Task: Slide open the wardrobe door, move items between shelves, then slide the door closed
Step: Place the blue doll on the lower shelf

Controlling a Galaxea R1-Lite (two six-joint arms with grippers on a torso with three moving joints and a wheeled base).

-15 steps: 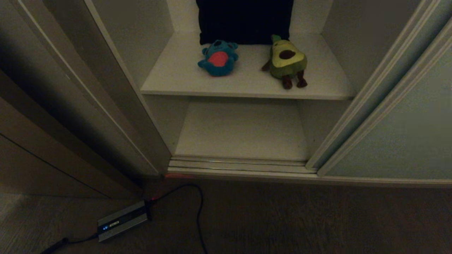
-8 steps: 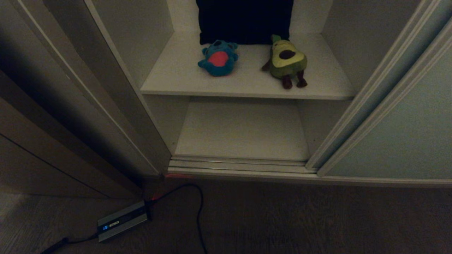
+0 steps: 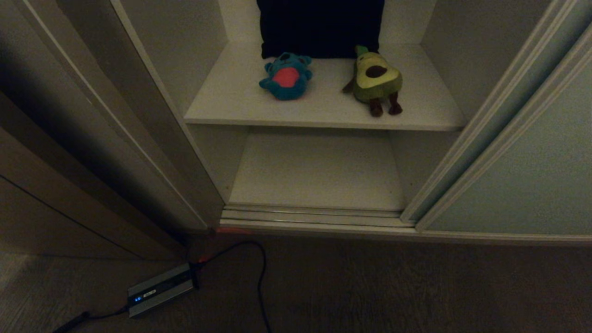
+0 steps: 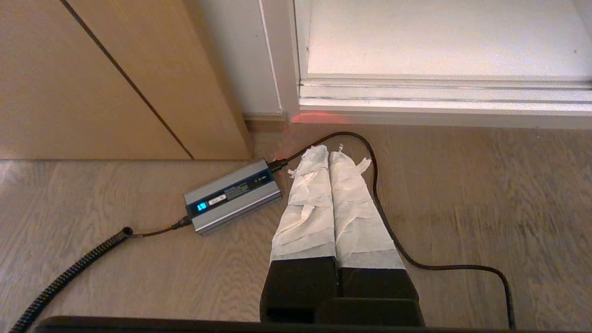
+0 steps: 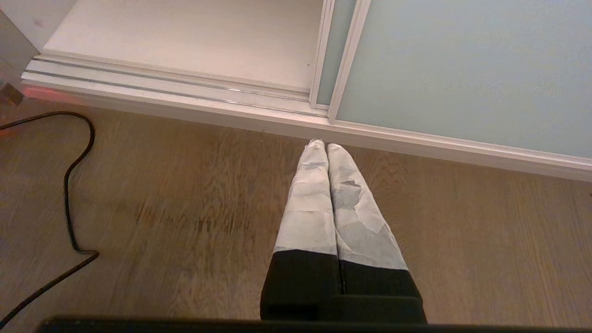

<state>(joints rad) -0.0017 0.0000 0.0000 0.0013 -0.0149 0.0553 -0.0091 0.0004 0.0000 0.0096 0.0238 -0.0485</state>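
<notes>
You see the sliding wardrobe door [image 3: 522, 162] slid right, wardrobe open. Upper shelf [image 3: 231, 99]: teal monster [image 3: 286, 76] left, avocado [image 3: 377, 78] right, apart. Lower shelf [image 3: 314, 171] bare. Left tool [image 4: 329, 155] and right tool [image 5: 323, 148] clenched, nothing held, above floor [image 5: 185, 208].

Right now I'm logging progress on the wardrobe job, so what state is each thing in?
Sliding door: slid open, opening clear.
Teal monster toy: lying on the upper shelf.
Avocado toy: lying on the same shelf, apart from the monster.
Lower shelf: bare.
Grey box: on the floor, blue light on.
Left tool: shut, holding nothing.
Right tool: shut, holding nothing.
</notes>
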